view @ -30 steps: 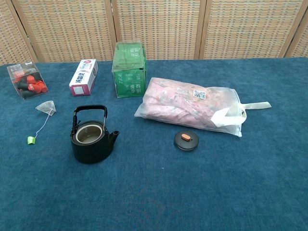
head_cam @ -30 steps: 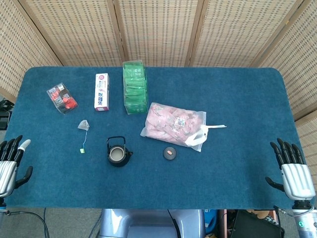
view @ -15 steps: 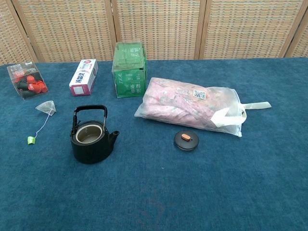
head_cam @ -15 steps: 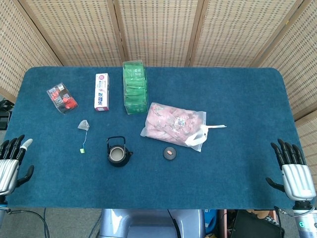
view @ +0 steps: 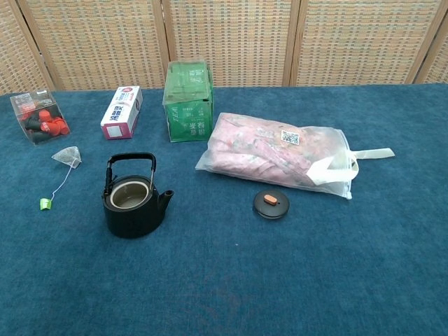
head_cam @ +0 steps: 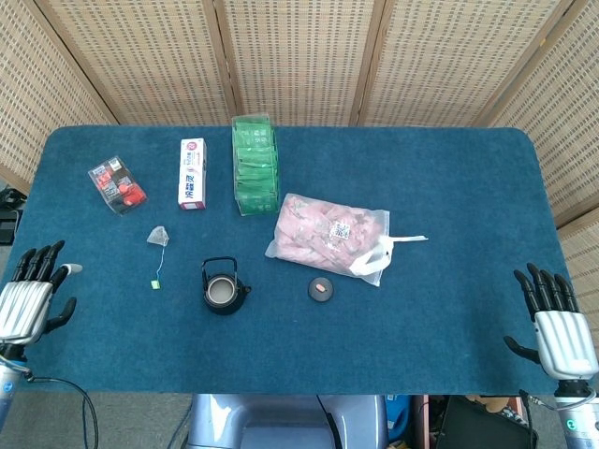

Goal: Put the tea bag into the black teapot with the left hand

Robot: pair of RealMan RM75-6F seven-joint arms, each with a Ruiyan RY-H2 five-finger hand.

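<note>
Left hand: left hand hovers at the table's left edge, fingers spread, holding nothing.
Tea bag: small translucent mesh pyramid tea bag lies flat, string ending in a green tag; best pinched at the soft pouch.
Teapot: squat black iron teapot, lid off, bail handle upright; drop past it.
Right hand: right hand spread, empty.

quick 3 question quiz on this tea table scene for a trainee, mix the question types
1. True or false: the lid sits on the black teapot.
2. What does the left hand hold? A) the tea bag B) nothing C) the lid
3. Fill in: the tea bag has a string ending in a ____ tag.

Key: 1 false, it lies on the table, right of the pot. 2 B. 3 green.
</note>
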